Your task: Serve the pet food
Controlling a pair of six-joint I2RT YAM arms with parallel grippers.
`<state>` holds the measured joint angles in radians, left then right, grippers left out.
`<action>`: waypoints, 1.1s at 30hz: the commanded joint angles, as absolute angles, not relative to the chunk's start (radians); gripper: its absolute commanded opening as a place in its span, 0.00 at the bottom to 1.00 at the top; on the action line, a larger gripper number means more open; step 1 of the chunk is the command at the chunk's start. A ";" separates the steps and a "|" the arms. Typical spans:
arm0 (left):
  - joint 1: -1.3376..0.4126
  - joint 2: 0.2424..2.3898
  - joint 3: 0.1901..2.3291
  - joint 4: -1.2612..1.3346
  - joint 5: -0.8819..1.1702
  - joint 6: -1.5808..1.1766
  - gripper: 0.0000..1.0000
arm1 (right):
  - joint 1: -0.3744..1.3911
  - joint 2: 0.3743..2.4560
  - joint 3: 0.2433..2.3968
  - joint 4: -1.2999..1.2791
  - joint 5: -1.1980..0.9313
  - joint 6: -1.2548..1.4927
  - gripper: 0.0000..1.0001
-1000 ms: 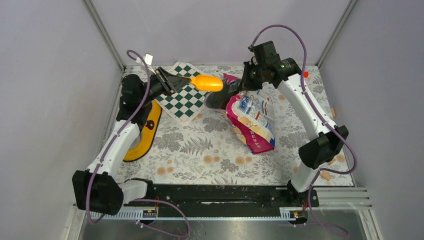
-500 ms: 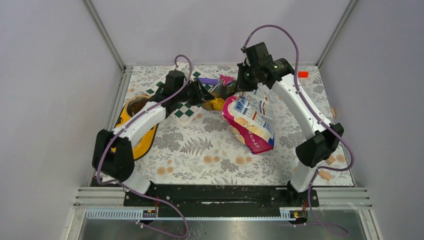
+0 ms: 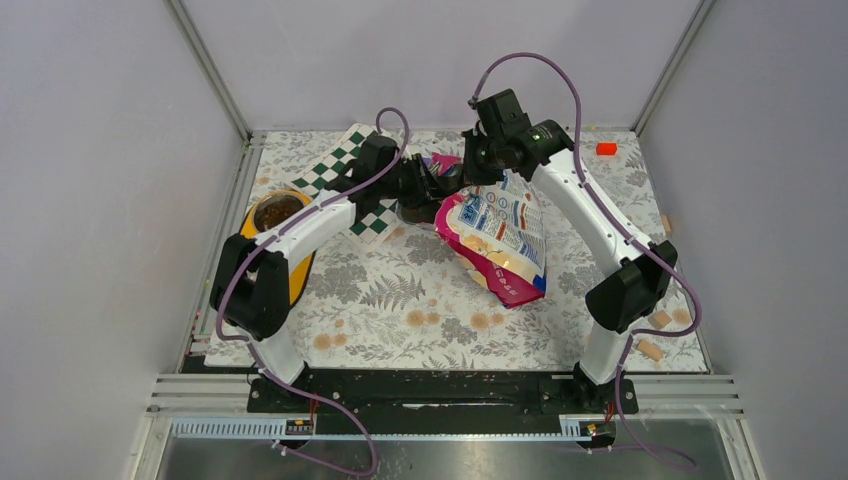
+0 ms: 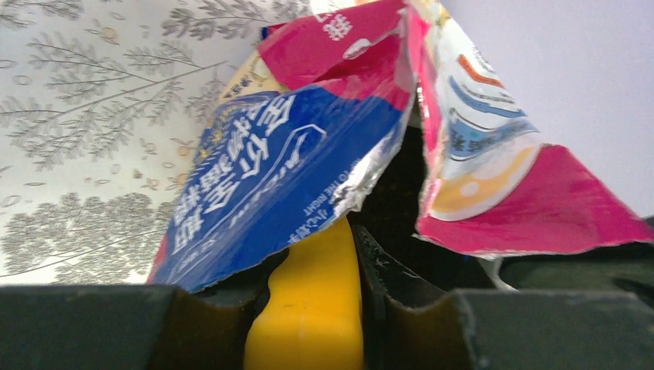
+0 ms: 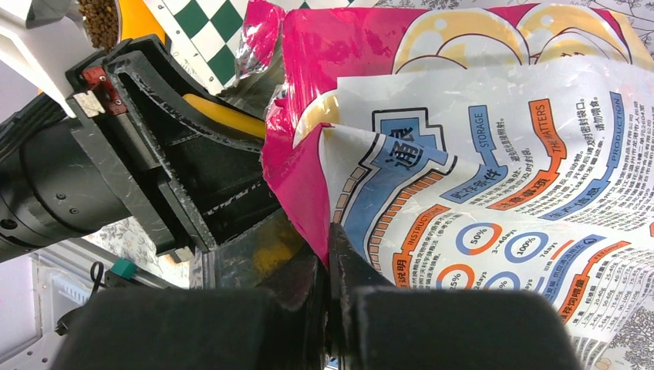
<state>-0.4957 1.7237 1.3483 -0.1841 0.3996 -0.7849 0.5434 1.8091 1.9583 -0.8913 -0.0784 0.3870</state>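
While the floral-print table (image 3: 400,300) is obviously the biggest thing in shot, what matters most is the glossy pink-and-blue pillow bag of pet food (image 3: 497,235). It lies mid-table toward the back, printed side up, with its torn mouth at the back-left end lifted off the cloth.

The right end effector (image 5: 330,250) is clamped hard on the edge of that torn mouth. It pinches the foil flap between both fingers, so the opening gapes toward the other arm.

Next down in size is the yellow double-bowl plastic feeder (image 3: 299,272), over at the left edge of the table and partly covered by the left arm. Its far bowl has a layer of small dark-brown kibble pellets (image 3: 277,211) in it. The near bowl is hidden, so no idea about that one.

Behind the feeder there's a green-and-white checkered mat (image 3: 335,172), with the left arm stretched across it.

The left end effector (image 4: 308,308) is clenched around the handle of a yellow-orange plastic scoop (image 4: 307,262). It's right up against the bag's mouth, and the scoop's front end disappears into the dark gap between the two torn flaps. I can't tell whether there's anything in the scoop.

Smallest bit is a little red block (image 3: 605,149) near the back-right corner, well apart from the bag.
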 commanded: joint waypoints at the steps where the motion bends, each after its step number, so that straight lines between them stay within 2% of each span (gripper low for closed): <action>1: -0.465 1.667 1.320 0.021 0.551 -0.910 0.00 | 0.536 1.793 1.961 -0.848 -0.050 0.404 0.00; 6: -0.400 1.593 1.224 0.192 0.636 -1.027 0.00 | 0.492 1.759 1.971 -0.850 -0.131 0.445 0.00; 17: -0.315 1.506 1.213 0.209 0.694 -1.017 0.00 | 0.398 1.697 2.004 -0.849 -0.232 0.487 0.00; 33: -0.246 1.488 1.182 0.378 0.807 -1.144 0.00 | 0.337 1.661 2.009 -0.847 -0.282 0.526 0.00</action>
